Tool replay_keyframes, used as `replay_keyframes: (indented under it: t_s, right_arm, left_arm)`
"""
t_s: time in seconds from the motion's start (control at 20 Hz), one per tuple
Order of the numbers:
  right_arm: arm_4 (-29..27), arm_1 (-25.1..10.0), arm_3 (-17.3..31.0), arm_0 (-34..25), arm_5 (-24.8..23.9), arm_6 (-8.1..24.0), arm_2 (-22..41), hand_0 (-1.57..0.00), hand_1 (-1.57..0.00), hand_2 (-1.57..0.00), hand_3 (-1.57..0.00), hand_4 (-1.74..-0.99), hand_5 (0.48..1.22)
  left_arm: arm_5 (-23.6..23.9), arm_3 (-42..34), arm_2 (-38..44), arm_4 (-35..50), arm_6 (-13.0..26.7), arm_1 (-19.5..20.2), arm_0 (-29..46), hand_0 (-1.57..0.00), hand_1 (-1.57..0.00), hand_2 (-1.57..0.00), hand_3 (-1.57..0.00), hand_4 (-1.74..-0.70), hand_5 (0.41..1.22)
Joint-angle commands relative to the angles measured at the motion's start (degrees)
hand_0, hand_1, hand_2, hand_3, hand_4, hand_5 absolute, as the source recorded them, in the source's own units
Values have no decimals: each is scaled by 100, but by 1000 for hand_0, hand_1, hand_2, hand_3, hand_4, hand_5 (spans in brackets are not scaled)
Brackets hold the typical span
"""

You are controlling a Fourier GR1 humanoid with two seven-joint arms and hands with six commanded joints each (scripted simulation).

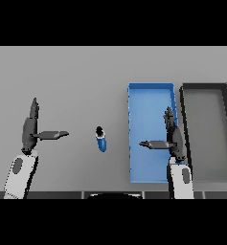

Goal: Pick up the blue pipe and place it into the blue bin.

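Observation:
A small blue pipe (101,141) with a black end lies on the grey table, a little left of the blue bin (146,100). The bin is a long rectangular tray with nothing visible inside. My right hand (173,136) hangs over the bin's right side, fingers straight and thumb pointing left, holding nothing. My left hand (29,128) is at the far left of the table, open too, thumb pointing right toward the pipe, well apart from it.
A dark grey bin (186,103) of similar size stands directly right of the blue bin, their rims nearly touching. The grey table (67,81) stretches behind and between the hands.

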Motion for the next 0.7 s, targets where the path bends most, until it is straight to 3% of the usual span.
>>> replay_keyframes:
  t_s: [0.0,0.25,0.3,0.4,0.65]
  right_arm:
    - [-13,-15,11,-17,0,12,-18,1,1,1,1,-1205,629]
    - [-145,-159,162,-152,87,51,-183,1,1,1,1,-1205,629]
    - [290,-551,-35,28,159,-452,-24,1,1,1,1,-1205,629]
    - [764,-828,-339,381,217,-876,240,1,1,1,1,-1197,627]
    - [851,-971,-540,497,292,-697,303,1,1,1,1,-1203,625]
  left_arm:
    - [12,4,-8,-8,-12,-15,-18,1,1,1,1,-966,593]
    - [132,64,-100,-124,102,-134,-209,1,1,1,1,-966,593]
    - [-435,63,-252,-179,-332,219,10,1,1,1,1,-966,593]
    - [-1034,193,-351,-229,-692,608,93,1,1,1,1,-960,590]
    - [-1562,222,-421,-111,-937,804,73,1,1,1,1,-960,593]
